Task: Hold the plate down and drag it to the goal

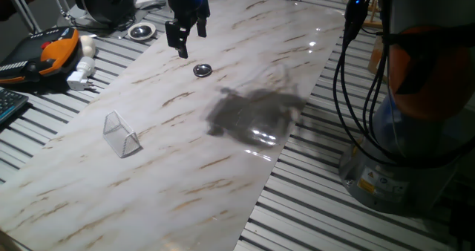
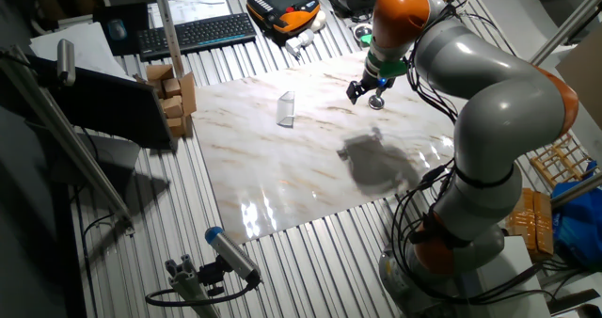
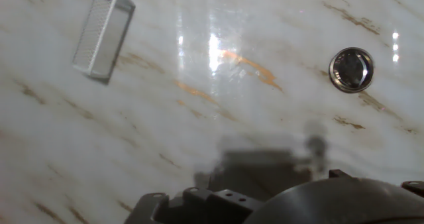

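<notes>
flanking the marble board (image 1: 223,169): dish (image 1: 141,32), keyboard (image 2: 193,33)

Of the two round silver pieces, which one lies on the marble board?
The plate, the small disc with a dark centre. The larger dish with the white rim sits off the board, on the slatted table.

A shiny silver plate (image 1: 202,70) with a darker centre, a clear goal (image 1: 121,134), white brown-veined marble board (image 1: 223,169).

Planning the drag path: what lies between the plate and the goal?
Nothing: in the hand view, only bare marble tabletop lies between the plate and the goal. One fixed view agrees.
</notes>
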Robot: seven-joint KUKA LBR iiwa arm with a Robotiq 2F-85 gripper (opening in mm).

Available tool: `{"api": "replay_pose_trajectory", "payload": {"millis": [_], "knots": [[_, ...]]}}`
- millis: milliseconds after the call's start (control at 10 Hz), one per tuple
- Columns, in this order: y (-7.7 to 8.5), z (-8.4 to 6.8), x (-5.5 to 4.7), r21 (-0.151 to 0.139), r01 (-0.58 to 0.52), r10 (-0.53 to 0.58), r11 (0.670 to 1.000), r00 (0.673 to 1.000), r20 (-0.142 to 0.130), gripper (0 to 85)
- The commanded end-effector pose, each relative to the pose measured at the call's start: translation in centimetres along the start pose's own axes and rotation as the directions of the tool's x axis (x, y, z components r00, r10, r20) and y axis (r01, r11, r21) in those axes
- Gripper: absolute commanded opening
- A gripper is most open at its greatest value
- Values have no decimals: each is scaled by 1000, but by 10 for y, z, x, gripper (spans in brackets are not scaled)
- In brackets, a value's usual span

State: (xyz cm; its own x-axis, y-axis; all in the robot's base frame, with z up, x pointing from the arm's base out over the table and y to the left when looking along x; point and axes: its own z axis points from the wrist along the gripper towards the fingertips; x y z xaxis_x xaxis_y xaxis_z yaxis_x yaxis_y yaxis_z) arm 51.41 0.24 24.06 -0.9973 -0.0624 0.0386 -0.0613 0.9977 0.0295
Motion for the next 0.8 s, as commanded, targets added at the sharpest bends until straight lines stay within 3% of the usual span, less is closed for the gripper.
{"api": "replay_pose_trajectory", "payload": {"millis": [0, 700], "knots": [[2, -4, 0, 5, 23, -23, 1000, 1000, -4, 0], [0, -1, -3, 30, 32, -32, 999, 999, 12, 0]]}}
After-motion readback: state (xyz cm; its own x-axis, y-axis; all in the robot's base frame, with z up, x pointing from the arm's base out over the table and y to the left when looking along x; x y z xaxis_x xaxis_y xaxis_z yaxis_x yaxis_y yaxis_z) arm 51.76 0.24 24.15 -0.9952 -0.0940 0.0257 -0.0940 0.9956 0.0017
